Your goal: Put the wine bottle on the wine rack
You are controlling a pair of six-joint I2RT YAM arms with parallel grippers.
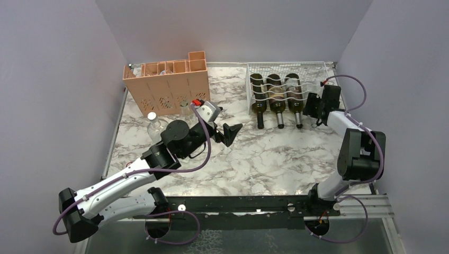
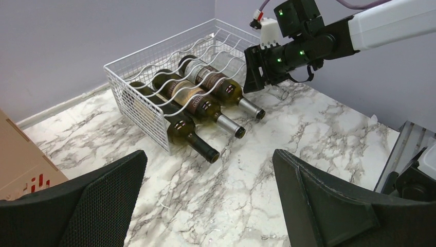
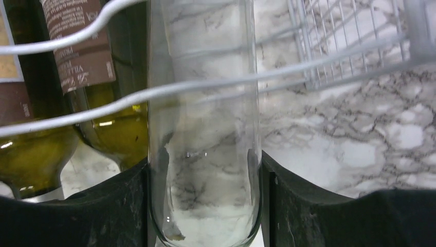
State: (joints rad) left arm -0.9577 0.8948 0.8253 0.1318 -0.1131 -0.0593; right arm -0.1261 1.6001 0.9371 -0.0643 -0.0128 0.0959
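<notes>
A clear glass wine bottle [image 3: 203,128] lies in the white wire wine rack [image 1: 286,70], under its wavy wires [image 3: 205,85]. My right gripper [image 3: 204,170] is shut on the bottle's upper body, one finger on each side. In the top view this gripper [image 1: 315,108] is at the rack's front right corner. Three dark green bottles [image 1: 275,95] lie in the cradles left of the clear one, necks toward me. My left gripper [image 1: 230,132] hangs open over mid-table, left of the rack, holding nothing; its view shows the rack [image 2: 133,92] and the right gripper [image 2: 262,67].
A peach-orange compartment crate [image 1: 169,87] stands at the back left. A clear bottle with a white cap [image 1: 153,124] stands upright beside the left arm. Grey walls close in the table on three sides. Marble surface [image 1: 275,159] lies between the arms.
</notes>
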